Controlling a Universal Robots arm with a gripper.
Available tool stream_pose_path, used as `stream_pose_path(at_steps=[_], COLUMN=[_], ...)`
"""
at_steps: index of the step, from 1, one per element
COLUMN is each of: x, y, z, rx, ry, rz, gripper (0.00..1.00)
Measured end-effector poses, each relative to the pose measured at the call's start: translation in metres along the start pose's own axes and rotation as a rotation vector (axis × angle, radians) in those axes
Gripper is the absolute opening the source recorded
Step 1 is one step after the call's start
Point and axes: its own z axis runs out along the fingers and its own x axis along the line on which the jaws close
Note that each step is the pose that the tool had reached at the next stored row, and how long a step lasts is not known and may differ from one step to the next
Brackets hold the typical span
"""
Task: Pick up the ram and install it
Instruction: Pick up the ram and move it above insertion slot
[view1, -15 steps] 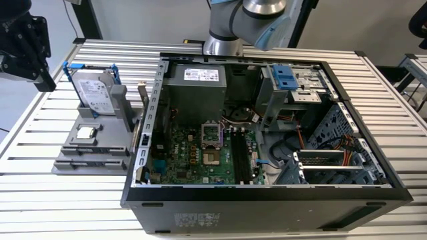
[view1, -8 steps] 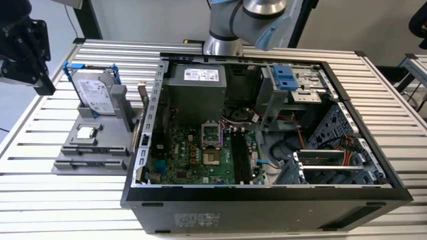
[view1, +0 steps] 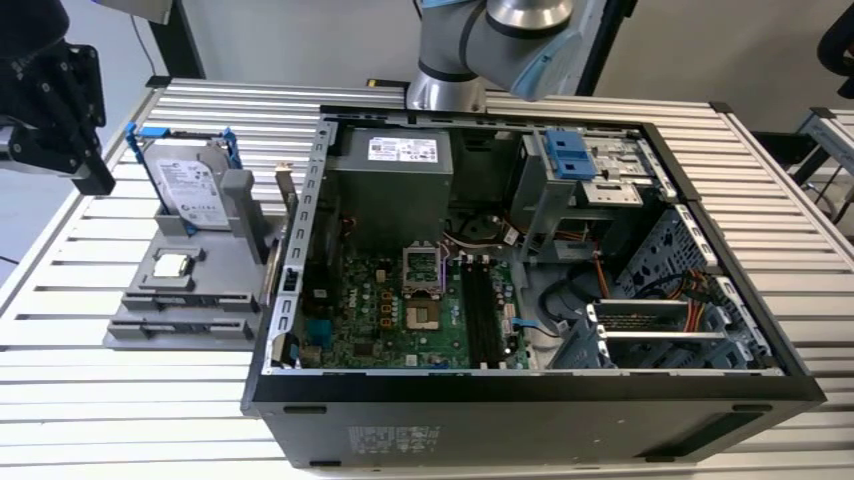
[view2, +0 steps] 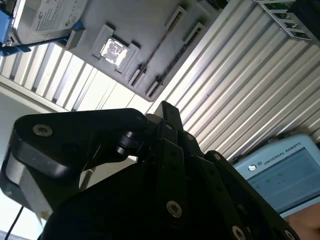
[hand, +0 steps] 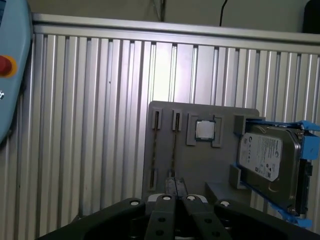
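I see the gripper (hand: 175, 186) closed on nothing, hanging clear of the gray tray (hand: 200, 165) where the ram (hand: 174, 145) sits on edge in its slot.

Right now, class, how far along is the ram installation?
Done: nothing; the black memory slots look empty. In hand: no ram seen at the end effector, which hangs clear of the grey holder. Left: the ram sits edge-on in that holder, unpicked.

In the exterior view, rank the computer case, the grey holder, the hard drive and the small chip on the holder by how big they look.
Largest to smallest:
1. computer case
2. grey holder
3. hard drive
4. chip
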Motion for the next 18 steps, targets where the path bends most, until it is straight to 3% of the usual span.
stream_pose_path(at_steps=[10,11,18], x=[0.0006,0.0006,0.0010], y=[-0.0001,-0.0001,-0.0002], z=[0.0006,0.0007,0.0010], rx=[0.0001,0.0000,0.0000], ry=[-0.0001,0.0000,0.0000], rz=[0.000,0.000,0.000], gripper=[0.00,1.00,1.00])
